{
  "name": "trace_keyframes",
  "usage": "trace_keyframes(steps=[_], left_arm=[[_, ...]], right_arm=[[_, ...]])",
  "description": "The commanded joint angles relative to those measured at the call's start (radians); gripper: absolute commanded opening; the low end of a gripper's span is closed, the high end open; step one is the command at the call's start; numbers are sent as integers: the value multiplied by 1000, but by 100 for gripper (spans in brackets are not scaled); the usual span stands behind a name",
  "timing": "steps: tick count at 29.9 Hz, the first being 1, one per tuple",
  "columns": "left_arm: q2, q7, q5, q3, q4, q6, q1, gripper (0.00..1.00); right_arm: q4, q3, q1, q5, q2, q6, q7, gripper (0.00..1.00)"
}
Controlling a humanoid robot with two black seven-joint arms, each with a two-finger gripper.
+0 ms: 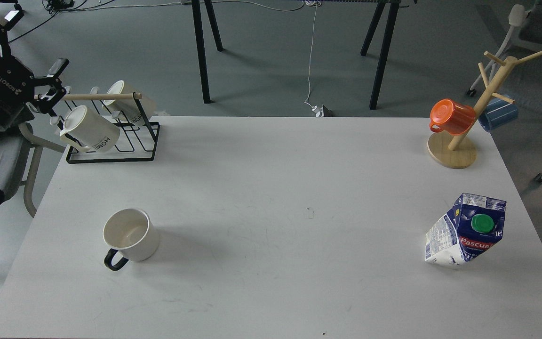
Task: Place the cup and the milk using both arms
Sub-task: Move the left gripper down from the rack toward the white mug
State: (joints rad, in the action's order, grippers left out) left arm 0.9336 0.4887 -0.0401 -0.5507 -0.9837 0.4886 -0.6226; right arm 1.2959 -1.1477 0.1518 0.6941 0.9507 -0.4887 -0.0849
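Cup left, milk right, one per arm

Cup stands upright front-left on the table, handle toward me; milk stands front-right, well apart. My left gripper hangs up by the mug rack, far behind the cup, fingers spread I think, though the view is dark there. Right gripper is out of view, can't tell its fingers

Just right of the black, matt metal-and-plastic left gripper, a thin black wire rack with a pale wooden bar holds glossy white ceramic mugs. Below it, the cup is smooth glazed ceramic with a glossy black handle. Far right, the milk is printed, creased carton with a green plastic cap. The table is matt white, faintly scuffed.
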Motion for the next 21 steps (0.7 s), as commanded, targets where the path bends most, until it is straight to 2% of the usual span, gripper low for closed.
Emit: trace_keyframes(steps=[1,14,17,21], left_arm=[[-1,0,-9,5,-13,0,-3,100],[-24,0,-69,-49,33,0,-2,100],[34,0,-246,-60,33,0,-17,100],[59,0,-735,-60,28,0,-92,100]], right_arm=[[0,0,-3,1,-3,0,-1,99],[0,-21,-1,2,-17,0,-6,98],[5,-21,-5,4,-18,0,-12,99],[6,-23,-17,4,-24,0,-53,99]])
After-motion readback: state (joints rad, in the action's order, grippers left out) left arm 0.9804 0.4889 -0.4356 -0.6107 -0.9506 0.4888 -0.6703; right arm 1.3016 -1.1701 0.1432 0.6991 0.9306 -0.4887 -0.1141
